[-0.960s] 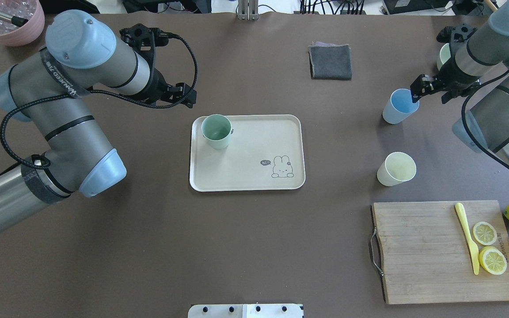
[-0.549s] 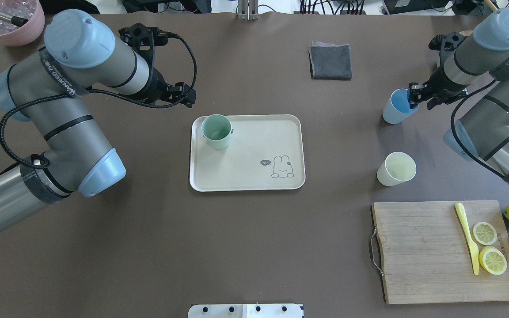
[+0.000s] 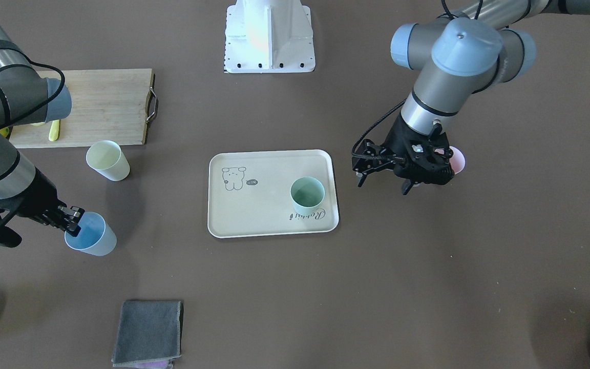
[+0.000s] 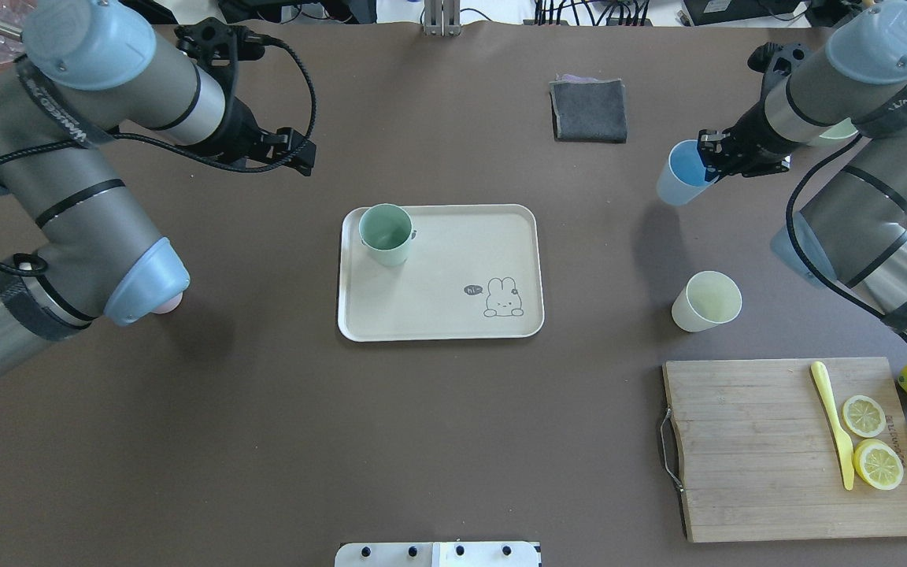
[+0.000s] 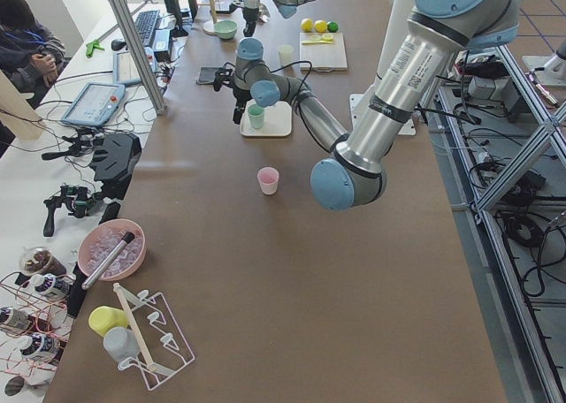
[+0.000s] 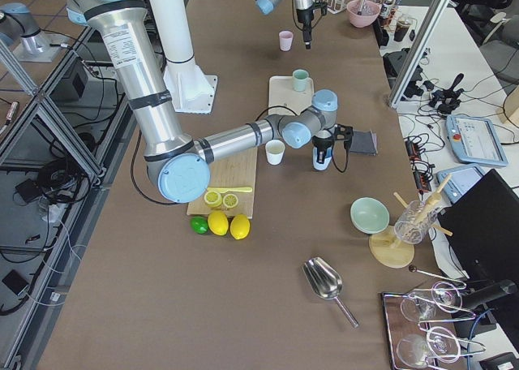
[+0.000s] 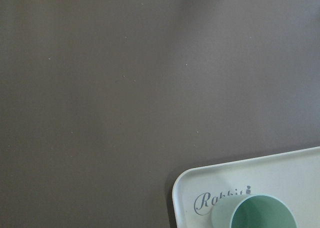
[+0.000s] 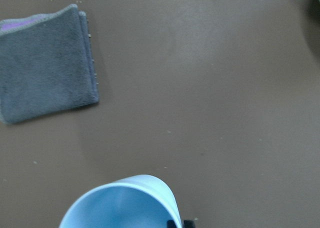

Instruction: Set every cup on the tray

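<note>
The brown surface (image 4: 264,441) carried everything. Directions are given as in the overhead view, with 12 o'clock at the far edge. The wooden cutting board (image 4: 753,449) lay at 4 o'clock from the tray, well apart from it. The cream tray (image 4: 438,276) lay flat near the middle of the surface. A folded grey cloth (image 4: 589,110) lay at 1 o'clock from the tray.

The left claw (image 3: 383,183) hung over bare surface at 10 o'clock from the tray, near its corner but apart from it. Its 2 fingers stood wide apart, with nothing between them. The right claw (image 4: 712,156) was at 2 o'clock from the tray and was closed on the rim of the light blue cup (image 4: 678,175). I cannot tell whether the base of this cup rested on the surface.

The mint green cup (image 4: 385,234) stood upright on the tray, in its 10 o'clock corner. The pale yellow cup (image 4: 705,301) stood upright on the surface at 3 o'clock from the tray, well apart from it and near the cutting board. The pale pink cup (image 5: 267,180) stood upright on the surface at 9 o'clock from the tray. In the overhead view it was mostly hidden under the left arm (image 4: 107,205).
</note>
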Available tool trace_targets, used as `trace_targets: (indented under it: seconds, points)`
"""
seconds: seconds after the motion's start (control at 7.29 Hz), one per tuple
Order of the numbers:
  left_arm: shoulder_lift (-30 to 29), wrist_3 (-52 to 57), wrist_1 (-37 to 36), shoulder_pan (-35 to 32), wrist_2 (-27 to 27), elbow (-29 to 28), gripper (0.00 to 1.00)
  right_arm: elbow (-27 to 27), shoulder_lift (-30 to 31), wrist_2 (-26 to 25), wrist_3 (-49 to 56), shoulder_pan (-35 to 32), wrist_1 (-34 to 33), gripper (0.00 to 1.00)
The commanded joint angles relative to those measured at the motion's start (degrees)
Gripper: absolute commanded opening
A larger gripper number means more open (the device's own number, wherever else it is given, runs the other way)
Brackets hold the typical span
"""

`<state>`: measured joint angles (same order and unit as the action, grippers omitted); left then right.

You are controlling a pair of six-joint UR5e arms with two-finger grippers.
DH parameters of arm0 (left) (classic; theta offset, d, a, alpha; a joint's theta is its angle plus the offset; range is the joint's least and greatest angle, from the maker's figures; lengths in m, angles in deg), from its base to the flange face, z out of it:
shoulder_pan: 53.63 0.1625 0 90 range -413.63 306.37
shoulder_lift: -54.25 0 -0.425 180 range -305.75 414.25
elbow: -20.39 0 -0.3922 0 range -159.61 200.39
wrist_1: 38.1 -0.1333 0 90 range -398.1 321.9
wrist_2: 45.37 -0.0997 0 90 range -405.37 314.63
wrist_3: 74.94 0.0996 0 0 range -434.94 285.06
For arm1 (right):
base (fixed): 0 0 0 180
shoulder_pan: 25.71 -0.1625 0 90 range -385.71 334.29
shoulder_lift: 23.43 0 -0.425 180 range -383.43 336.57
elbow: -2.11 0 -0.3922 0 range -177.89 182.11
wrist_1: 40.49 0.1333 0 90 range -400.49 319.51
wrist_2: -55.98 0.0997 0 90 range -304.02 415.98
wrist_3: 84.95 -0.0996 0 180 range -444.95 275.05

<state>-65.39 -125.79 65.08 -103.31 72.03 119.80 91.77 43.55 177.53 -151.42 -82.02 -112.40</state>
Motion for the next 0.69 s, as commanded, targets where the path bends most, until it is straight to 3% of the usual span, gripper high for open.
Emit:
trace_targets:
  seconds: [0.0,0.27,0.55]
  points:
    - [9.7,7.9,0.0,-4.4,3.9,4.8,1.0,2.0,-6.6,0.0,-8.4,2.0,-7.3,0.0]
    - [15.6,10.0,1.2,-4.4,3.3,6.0,1.0,3.6,-11.5,-3.6,-12.6,6.9,-15.5,0.0]
    - [18.8,12.0,4.4,-4.3,3.2,5.3,0.99,3.0,-14.6,-8.4,-18.8,14.6,-15.8,0.0]
